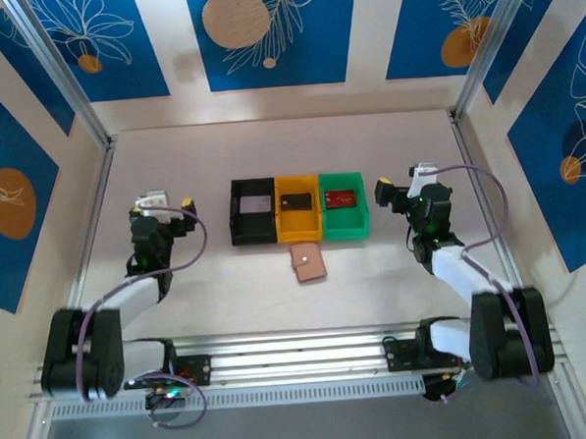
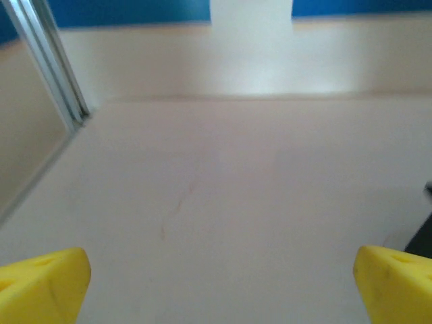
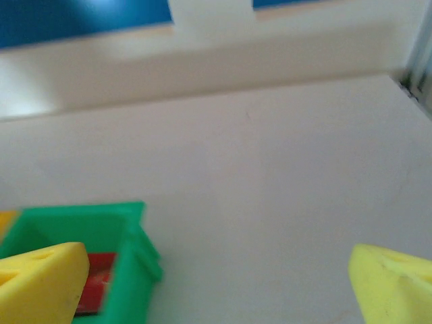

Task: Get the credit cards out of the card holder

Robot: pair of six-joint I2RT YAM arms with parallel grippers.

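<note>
The tan card holder [image 1: 308, 262] lies folded shut on the table, just in front of the yellow bin. A pale grey card [image 1: 256, 204] lies in the black bin, a dark card [image 1: 298, 201] in the yellow bin, and a red card [image 1: 341, 198] in the green bin; the red card [image 3: 94, 283] also shows in the right wrist view. My left gripper [image 1: 166, 201] [image 2: 219, 290] hangs open left of the bins, over bare table. My right gripper [image 1: 404, 179] [image 3: 216, 287] is open just right of the green bin. Nothing sits between either pair of yellow fingertips [image 2: 40, 287] [image 3: 395, 283].
The black bin [image 1: 236, 215], yellow bin [image 1: 299, 229] and green bin [image 1: 343, 225] [image 3: 131, 263] stand side by side mid-table. Metal posts [image 1: 86, 122] [image 1: 477, 82] and walls close in the table's sides and back. A dark edge [image 2: 422, 236] shows at the left wrist view's right border.
</note>
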